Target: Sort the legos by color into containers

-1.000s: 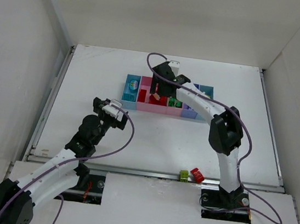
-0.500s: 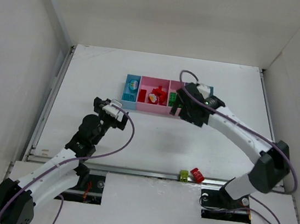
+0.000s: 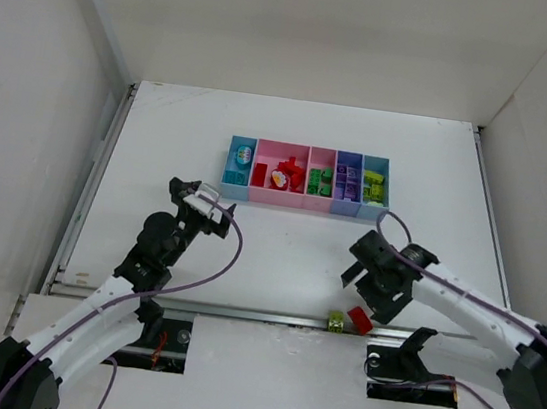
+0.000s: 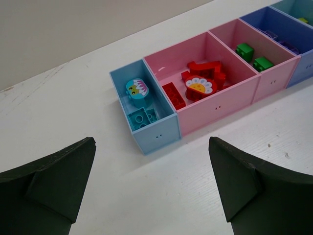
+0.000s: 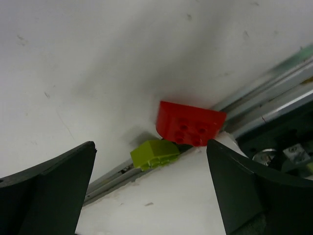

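The row of containers (image 3: 294, 203) stands mid-table and holds sorted legos: teal (image 4: 141, 116), red (image 4: 173, 95), green (image 4: 244, 51), purple (image 3: 347, 182) and yellow-green (image 3: 373, 185). A red brick (image 3: 360, 320) and a yellow-green brick (image 3: 337, 321) lie on the metal rail at the table's near edge. In the right wrist view the red brick (image 5: 190, 123) and the yellow-green brick (image 5: 155, 153) are close together. My right gripper (image 3: 363, 293) is open and empty, just above and behind them. My left gripper (image 3: 199, 201) is open and empty, short of the leftmost light blue bin (image 4: 157, 133).
The metal rail (image 3: 239, 311) runs along the table's near edge, with a lower white ledge (image 5: 186, 205) in front of it. White walls close in the table on the left, right and back. Purple cables loop off both arms.
My right arm has swung back from over the bins to the near edge, above the red and yellow-green bricks. My left arm has hardly moved.
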### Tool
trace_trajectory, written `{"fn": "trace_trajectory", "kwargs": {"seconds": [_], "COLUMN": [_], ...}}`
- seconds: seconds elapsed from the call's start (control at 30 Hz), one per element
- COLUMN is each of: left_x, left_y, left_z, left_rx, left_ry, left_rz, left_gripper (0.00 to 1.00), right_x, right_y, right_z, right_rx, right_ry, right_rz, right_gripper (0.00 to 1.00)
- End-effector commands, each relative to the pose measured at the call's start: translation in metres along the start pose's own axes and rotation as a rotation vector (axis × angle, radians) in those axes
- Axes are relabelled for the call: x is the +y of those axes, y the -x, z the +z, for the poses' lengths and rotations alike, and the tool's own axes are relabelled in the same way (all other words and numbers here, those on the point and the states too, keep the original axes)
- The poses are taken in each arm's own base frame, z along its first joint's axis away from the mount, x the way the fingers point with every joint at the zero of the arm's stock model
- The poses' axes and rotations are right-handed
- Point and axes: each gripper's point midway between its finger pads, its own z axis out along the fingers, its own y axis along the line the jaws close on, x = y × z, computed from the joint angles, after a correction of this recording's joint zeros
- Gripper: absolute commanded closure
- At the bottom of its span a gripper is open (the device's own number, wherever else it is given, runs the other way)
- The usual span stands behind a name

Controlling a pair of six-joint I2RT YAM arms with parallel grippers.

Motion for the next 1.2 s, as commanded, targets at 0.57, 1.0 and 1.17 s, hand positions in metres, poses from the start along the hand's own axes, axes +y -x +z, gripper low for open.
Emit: {"fn": "trace_trajectory", "kwargs": {"seconds": [0.57,1.0,1.17], "left_x": [-0.007,-0.004,-0.005], "left_y": [0.016,0.02,0.018], "left_z": [-0.003,-0.003,-0.003], "left_rx": [-0.068,-0.067,-0.057], "left_ry": [-0.043,-0.034,-0.035], "left_rz": [-0.018,-0.018,-0.018], "left_gripper": [0.0,0.0,0.0], "right_x": [-0.037,-0.034,-0.031], "right_y": [-0.035,-0.039,-0.039], "right_z": [0.015,0.043,0.042], "right_rx": [0.089,0.005,-0.01], "right_ry": [-0.147,-0.31,-0.317], "right_rz": [0.35,0.302,0.277], "right_gripper": [0.0,0.21,0.26]}}
